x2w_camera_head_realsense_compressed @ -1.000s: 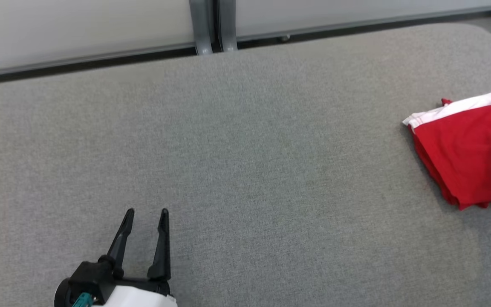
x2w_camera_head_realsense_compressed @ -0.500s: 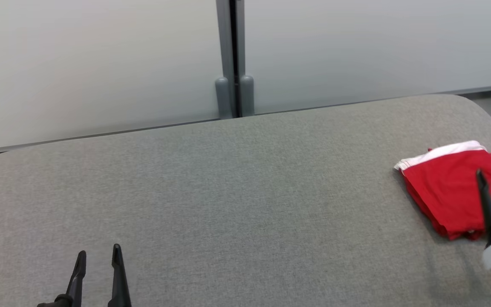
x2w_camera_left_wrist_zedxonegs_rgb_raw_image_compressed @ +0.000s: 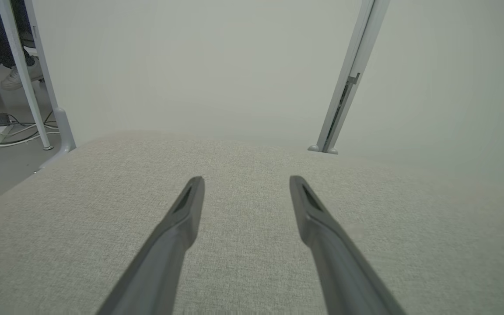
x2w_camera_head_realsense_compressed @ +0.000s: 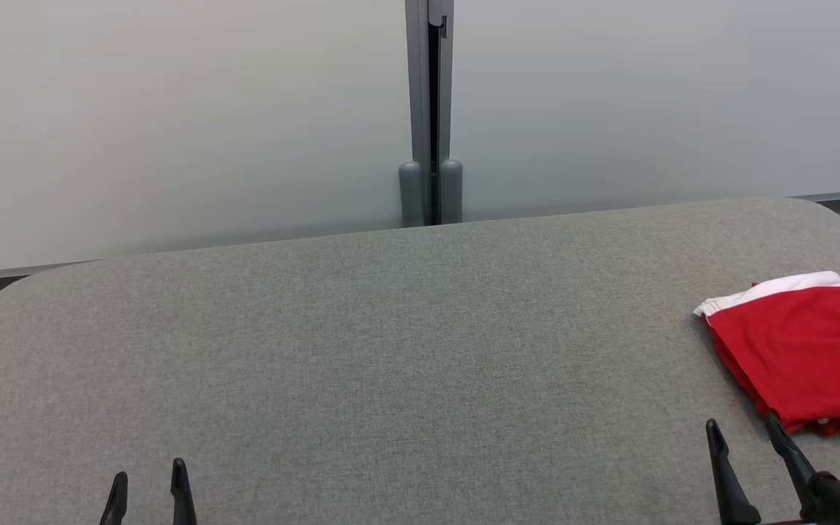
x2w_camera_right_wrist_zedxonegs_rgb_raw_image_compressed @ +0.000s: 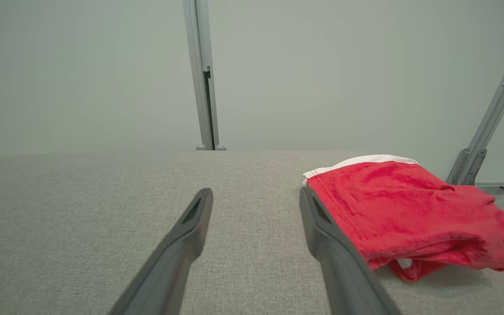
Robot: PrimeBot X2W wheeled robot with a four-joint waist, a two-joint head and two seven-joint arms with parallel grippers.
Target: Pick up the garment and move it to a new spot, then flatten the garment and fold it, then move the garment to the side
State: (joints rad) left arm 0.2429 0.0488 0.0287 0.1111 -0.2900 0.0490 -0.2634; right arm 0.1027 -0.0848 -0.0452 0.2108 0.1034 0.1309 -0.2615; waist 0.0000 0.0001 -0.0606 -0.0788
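One red garment [x2w_camera_head_realsense_compressed: 803, 350] with a white band, two hands and one grey surface [x2w_camera_head_realsense_compressed: 391, 350] are in view, backed by pale panels [x2w_camera_head_realsense_compressed: 172, 109] joined at one post [x2w_camera_head_realsense_compressed: 431, 109]. The right hand [x2w_camera_head_realsense_compressed: 741, 423] is released, fingers spread and holding nothing; the folded garment lies just ahead and to its right, apart from the fingertips. The left hand [x2w_camera_head_realsense_compressed: 149, 472] is likewise released and empty, with only bare cloth ahead. Since a second ago the head camera has tilted up, showing more panel, and the right hand has come into view. The surface's rounded far corner lies beyond the garment; wide bare room separates the hands.
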